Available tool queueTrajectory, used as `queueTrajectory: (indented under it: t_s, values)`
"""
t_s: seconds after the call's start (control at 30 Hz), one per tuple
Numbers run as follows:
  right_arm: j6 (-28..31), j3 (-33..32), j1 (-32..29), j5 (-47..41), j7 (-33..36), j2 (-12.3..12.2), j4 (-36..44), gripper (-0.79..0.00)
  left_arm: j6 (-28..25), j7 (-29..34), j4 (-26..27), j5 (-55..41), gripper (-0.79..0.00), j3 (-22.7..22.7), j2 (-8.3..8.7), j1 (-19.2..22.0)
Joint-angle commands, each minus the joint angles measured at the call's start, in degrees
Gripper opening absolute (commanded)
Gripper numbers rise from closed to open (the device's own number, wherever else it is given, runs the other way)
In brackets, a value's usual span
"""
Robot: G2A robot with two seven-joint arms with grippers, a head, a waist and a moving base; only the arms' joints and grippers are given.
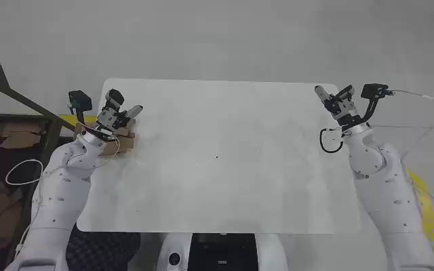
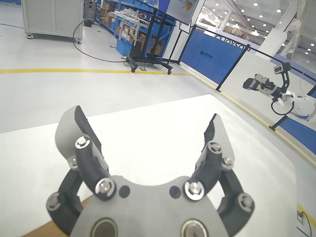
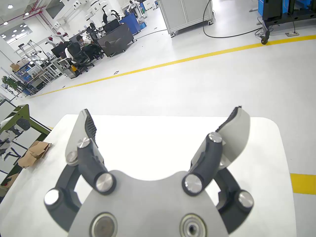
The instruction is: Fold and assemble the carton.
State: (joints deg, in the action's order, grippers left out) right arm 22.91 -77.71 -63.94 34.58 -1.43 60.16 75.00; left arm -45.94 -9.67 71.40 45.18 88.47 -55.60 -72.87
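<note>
A brown cardboard carton (image 1: pixel 121 143) lies crumpled at the left edge of the white table (image 1: pixel 224 162); from the right wrist view it shows as the carton (image 3: pixel 34 152) at the table's far side edge. My left gripper (image 1: pixel 125 107) hovers just above and beyond it, open, with nothing between its fingers; in its own view the left gripper (image 2: pixel 148 119) has a sliver of brown cardboard (image 2: pixel 49 225) under it. My right gripper (image 1: pixel 333 93) is raised over the table's far right corner, open and empty, far from the carton; its own view shows the right gripper (image 3: pixel 163 114) above bare tabletop.
The table's rounded edges drop to the workshop floor on all sides. A dark green frame (image 1: pixel 27 108) and more cardboard (image 1: pixel 20 139) stand left of the table. A black cable loop (image 1: pixel 330 140) hangs by the right wrist.
</note>
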Motion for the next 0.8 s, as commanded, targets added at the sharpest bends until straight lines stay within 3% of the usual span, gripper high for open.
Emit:
queueTrajectory:
  t_s: [0.0, 0.57, 0.77]
  values:
    - [0.0, 0.0, 0.0, 0.0, 0.0, 0.0, 0.0, -0.001, 0.0, 0.0, 0.0, 0.0, -0.001, 0.0, 0.0, 0.0]
    - [0.0, 0.0, 0.0, 0.0, 0.0, 0.0, 0.0, 0.0, 0.77, 0.19, 0.14, -1.09, 0.0, 0.15, -0.07, -0.4]
    - [0.0, 0.0, 0.0, 0.0, 0.0, 0.0, 0.0, 0.0, 0.01, 6.17, 0.99, -8.65, 0.0, 3.32, 0.44, -2.51]
